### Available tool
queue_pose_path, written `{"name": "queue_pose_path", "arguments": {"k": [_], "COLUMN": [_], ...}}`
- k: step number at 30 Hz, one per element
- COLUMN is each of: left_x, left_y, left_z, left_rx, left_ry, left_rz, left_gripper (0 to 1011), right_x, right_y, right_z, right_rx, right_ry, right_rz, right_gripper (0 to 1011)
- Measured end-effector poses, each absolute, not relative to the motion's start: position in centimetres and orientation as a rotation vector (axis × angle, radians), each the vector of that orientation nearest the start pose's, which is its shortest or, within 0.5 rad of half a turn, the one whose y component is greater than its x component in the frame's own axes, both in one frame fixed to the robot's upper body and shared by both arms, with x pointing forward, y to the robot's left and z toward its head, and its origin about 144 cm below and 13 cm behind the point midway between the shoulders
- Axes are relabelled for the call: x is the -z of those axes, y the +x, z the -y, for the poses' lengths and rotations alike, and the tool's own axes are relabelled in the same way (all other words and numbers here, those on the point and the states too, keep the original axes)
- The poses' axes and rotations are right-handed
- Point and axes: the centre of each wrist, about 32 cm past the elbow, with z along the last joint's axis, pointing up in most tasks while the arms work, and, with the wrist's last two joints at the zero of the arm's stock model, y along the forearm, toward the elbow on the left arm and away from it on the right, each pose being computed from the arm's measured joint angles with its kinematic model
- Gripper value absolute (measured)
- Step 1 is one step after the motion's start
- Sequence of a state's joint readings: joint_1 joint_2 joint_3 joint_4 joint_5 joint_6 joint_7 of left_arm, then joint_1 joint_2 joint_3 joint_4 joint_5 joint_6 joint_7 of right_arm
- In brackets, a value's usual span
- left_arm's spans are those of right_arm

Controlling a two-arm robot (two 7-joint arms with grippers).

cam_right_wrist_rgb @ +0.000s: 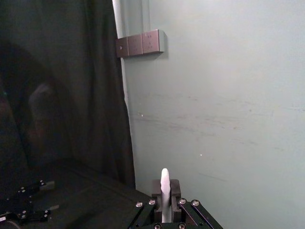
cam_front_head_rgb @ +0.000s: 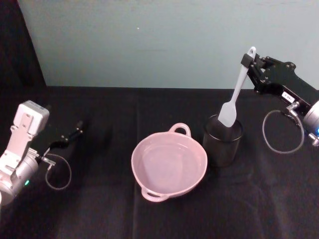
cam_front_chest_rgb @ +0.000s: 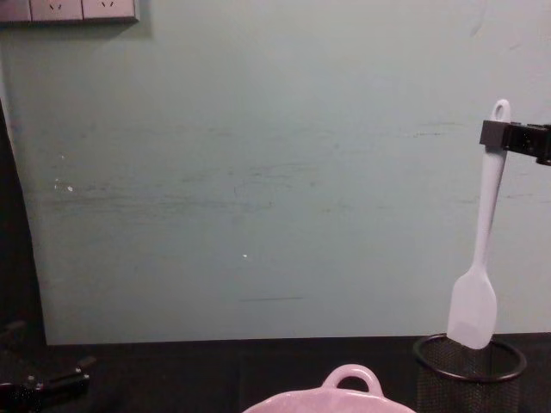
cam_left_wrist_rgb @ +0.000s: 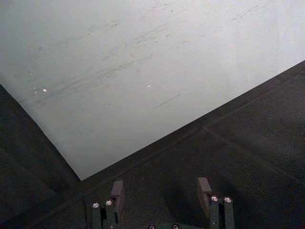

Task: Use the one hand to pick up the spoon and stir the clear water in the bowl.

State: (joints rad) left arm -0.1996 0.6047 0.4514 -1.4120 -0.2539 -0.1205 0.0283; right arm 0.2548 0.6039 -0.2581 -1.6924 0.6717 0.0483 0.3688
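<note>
The right gripper (cam_front_head_rgb: 247, 60) is clamped on the spoon (cam_front_head_rgb: 234, 99) just below the hole at its handle end, high over the right side of the table (cam_front_head_rgb: 99, 209). In the right wrist view the fingers (cam_right_wrist_rgb: 156, 191) press the handle (cam_right_wrist_rgb: 164, 183) from both sides. The spoon hangs nearly upright, blade down, and its lower edge sits at the mouth of the mesh cup (cam_front_head_rgb: 222, 147); the chest view shows the blade (cam_front_chest_rgb: 473, 314) meeting the cup's rim (cam_front_chest_rgb: 469, 376), though contact cannot be judged. The pink bowl (cam_front_head_rgb: 133, 158) stands just left of the cup, near the table's middle, with a faint waterline inside. The left gripper (cam_front_head_rgb: 75, 133) lies low at the far left, well apart from the bowl, its fingers (cam_left_wrist_rgb: 117, 191) spread wide with nothing between them
</note>
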Motion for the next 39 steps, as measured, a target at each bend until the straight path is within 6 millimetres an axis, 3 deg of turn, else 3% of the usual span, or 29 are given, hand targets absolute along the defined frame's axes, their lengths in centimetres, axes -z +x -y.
{"name": "queue_pose_path", "arguments": {"k": [14,24,31,39], "left_x": [-114.0,-114.0,-114.0,-114.0], "left_y": [48.9,48.9,48.9,48.9], "left_z": [-31.0,-31.0,-31.0,-31.0], "left_rx": [-1.248,-1.248,-1.248,-1.248], "left_ry": [0.304,0.305,0.304,0.305], "left_rz": [0.285,0.285,0.285,0.285], "left_gripper": [1005,1005,1005,1005], "right_x": [-126.8,-127.2,-124.8,-121.2], "right_y": [49.9,49.4,49.9,49.9], "right_z": [30.6,27.5,24.8,23.2], "right_rx": [0.887,0.746,0.653,0.605], "right_ry": [0.134,0.128,0.099,0.086], "right_rz": [0.105,0.113,0.081,0.053], "right_gripper": [110,110,110,110]}}
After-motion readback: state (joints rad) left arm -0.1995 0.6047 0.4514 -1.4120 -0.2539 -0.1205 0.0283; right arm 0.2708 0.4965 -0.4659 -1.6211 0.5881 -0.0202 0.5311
